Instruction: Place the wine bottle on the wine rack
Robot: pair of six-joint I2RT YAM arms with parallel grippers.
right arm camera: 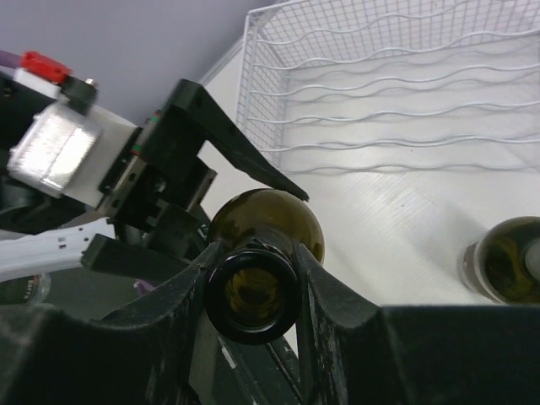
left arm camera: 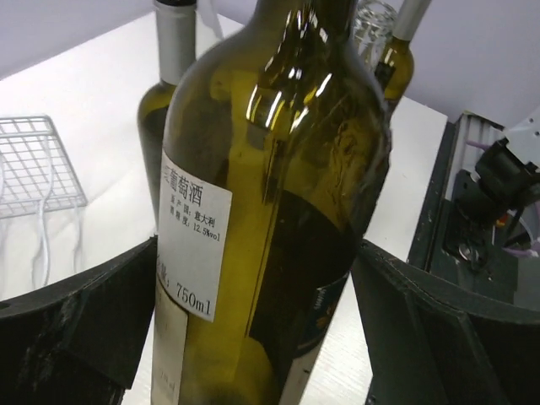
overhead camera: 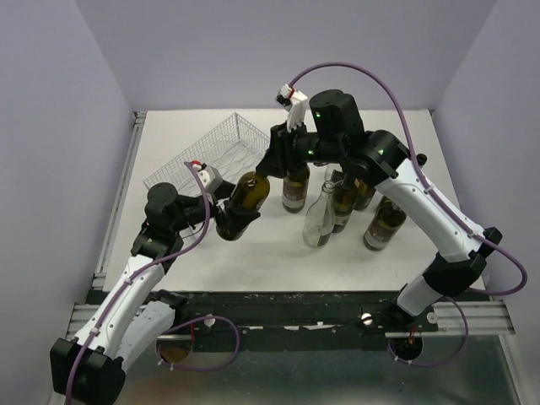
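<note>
Near the table middle: wine bottle hung tilted between both arms.
Wine rack: at the bottle's eleven o'clock, apart.
Right gripper: clamped on the neck.
Left gripper: spread wide around the base, not gripping.
Handover: left likely needed a firm grip before right let go.

high rear overview; two wrist close-ups, both on the same wine bottle

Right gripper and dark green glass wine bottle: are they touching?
Touching. Right wrist view: fingers of the right gripper press the neck of the dark green glass wine bottle from both sides.
</note>
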